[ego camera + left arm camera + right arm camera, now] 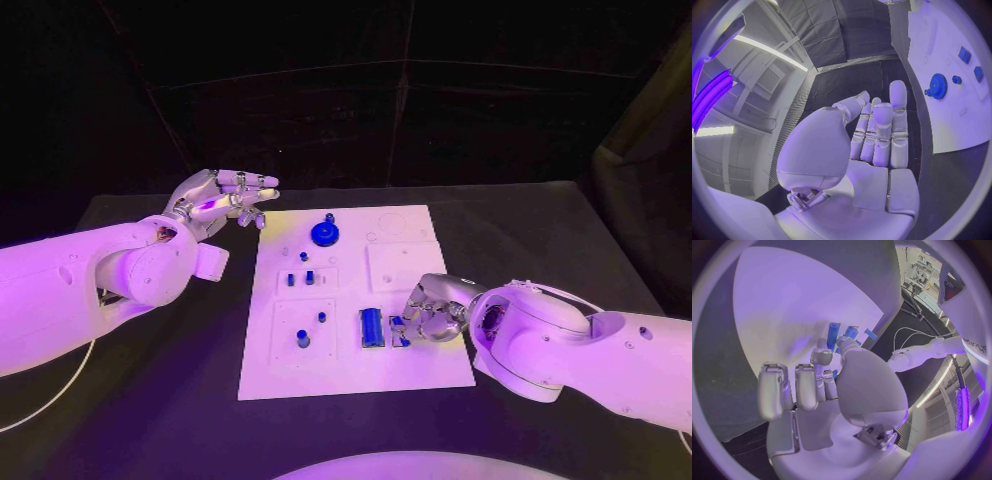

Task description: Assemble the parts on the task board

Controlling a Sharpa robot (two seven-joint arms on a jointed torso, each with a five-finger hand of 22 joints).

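Silver right hand (pixel 430 310) pinching a blue part (pixel 398 331) on the task board (pixel 418 370) — left hand (pixel 224 203) hovering beside it, fingers apart, holding nothing.

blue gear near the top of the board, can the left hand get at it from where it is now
Probably yes. The left hand hangs open off the task board's left edge, level with the blue gear. Nothing stands between them; the small blue pieces sit lower on the board, and the right hand is busy near the bottom.
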